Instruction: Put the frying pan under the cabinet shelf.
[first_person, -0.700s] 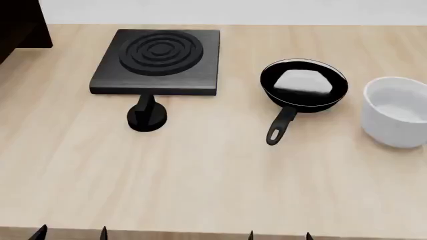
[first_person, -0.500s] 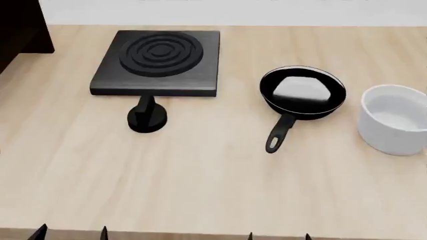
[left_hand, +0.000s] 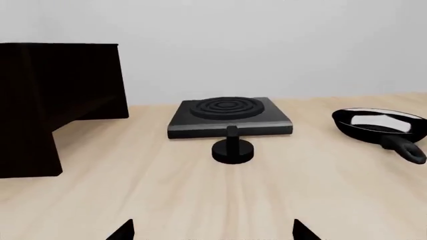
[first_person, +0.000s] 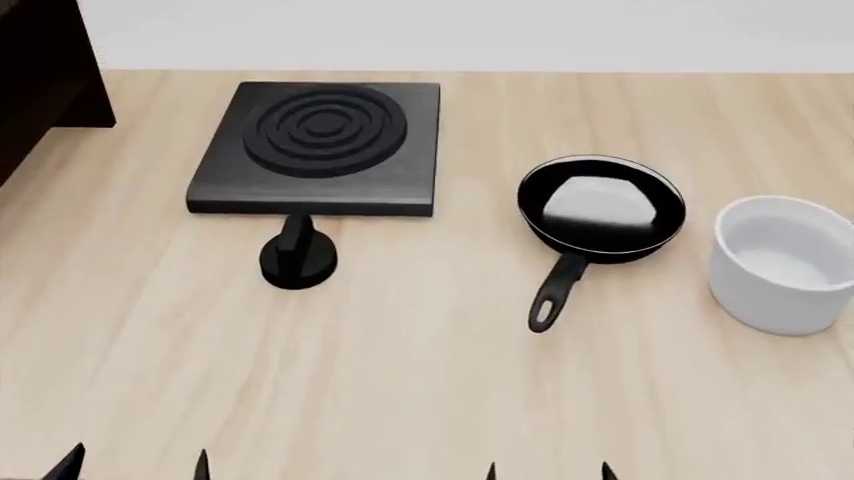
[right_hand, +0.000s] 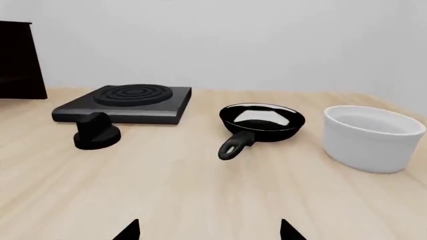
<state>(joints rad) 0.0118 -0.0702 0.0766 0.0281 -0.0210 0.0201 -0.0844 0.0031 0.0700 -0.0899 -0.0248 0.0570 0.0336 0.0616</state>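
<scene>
The small black frying pan (first_person: 601, 208) sits on the wooden table right of centre, its handle (first_person: 555, 292) pointing toward me; it also shows in the right wrist view (right_hand: 261, 120) and the left wrist view (left_hand: 380, 123). The dark cabinet shelf (first_person: 40, 70) is at the far left edge, and larger in the left wrist view (left_hand: 47, 100). My left gripper (first_person: 134, 466) and right gripper (first_person: 549, 470) are at the near table edge, only their fingertips showing, both open and empty, well short of the pan. Their tips also show in the wrist views, left gripper (left_hand: 212, 231), right gripper (right_hand: 209, 231).
A square black plate with concentric rings (first_person: 318, 135) lies at the back, left of the pan. A black knob (first_person: 298, 257) stands in front of it. A white round bowl (first_person: 783, 265) is right of the pan. The table's far edge meets a pale wall.
The head view has shifted: everything on the table sits lower in the picture and the bowl shows more fully. The objects have not moved on the table.
</scene>
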